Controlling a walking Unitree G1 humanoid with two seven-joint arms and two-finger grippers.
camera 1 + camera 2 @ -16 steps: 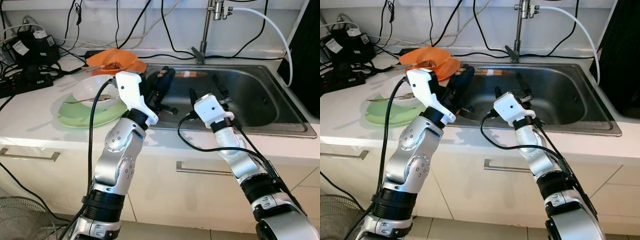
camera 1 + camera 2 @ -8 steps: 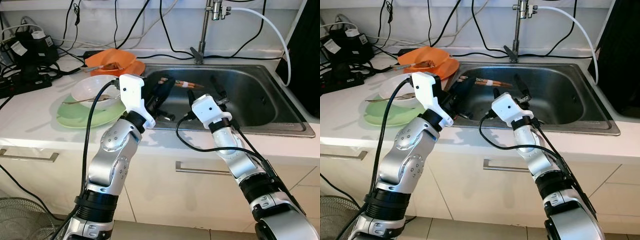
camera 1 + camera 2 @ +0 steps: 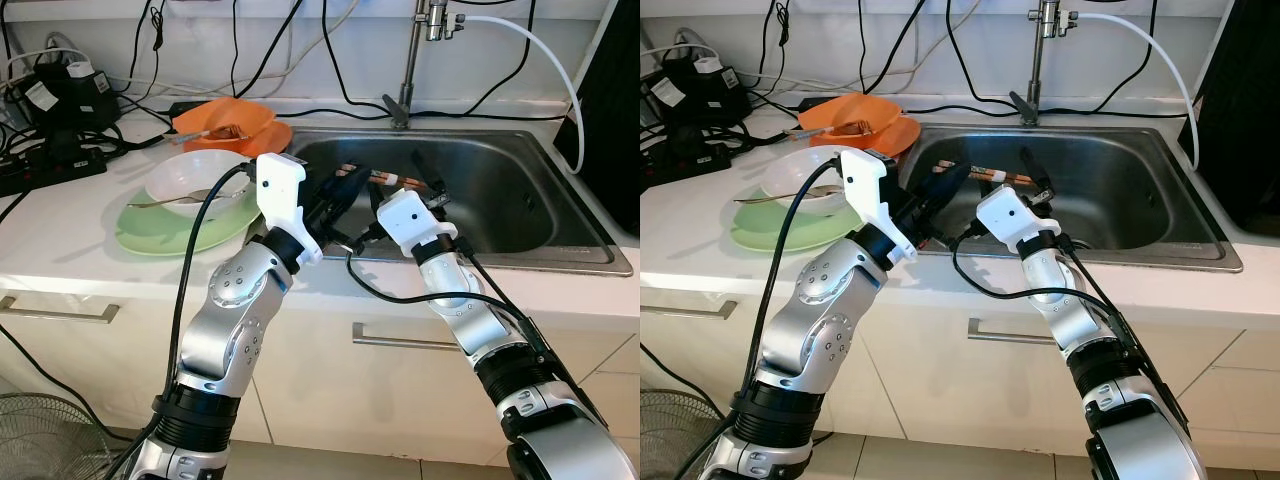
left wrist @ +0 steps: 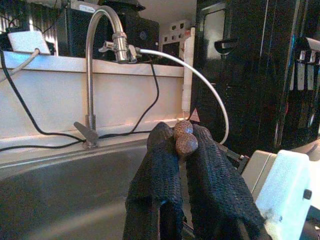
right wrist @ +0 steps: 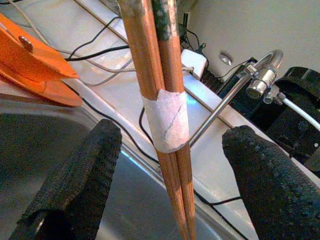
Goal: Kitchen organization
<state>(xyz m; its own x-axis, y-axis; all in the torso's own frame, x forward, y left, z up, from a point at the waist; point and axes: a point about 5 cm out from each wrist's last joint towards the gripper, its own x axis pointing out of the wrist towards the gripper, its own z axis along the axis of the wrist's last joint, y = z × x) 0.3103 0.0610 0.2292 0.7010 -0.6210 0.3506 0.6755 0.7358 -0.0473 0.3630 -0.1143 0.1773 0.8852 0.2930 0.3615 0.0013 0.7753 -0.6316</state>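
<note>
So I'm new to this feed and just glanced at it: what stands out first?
The pair of taped chopsticks held out over the steel sink, pinched by the left end effector. The right end effector sits open around them. On the counter to the left, a white bowl rests on a green plate.

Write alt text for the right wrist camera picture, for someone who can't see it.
A pair of wooden chopsticks, bound together by a white paper band, stands between the two open black fingers of the right end effector, which do not touch it. Behind lie an orange plate, cables on a white counter, a steel sink and a tap.
</note>
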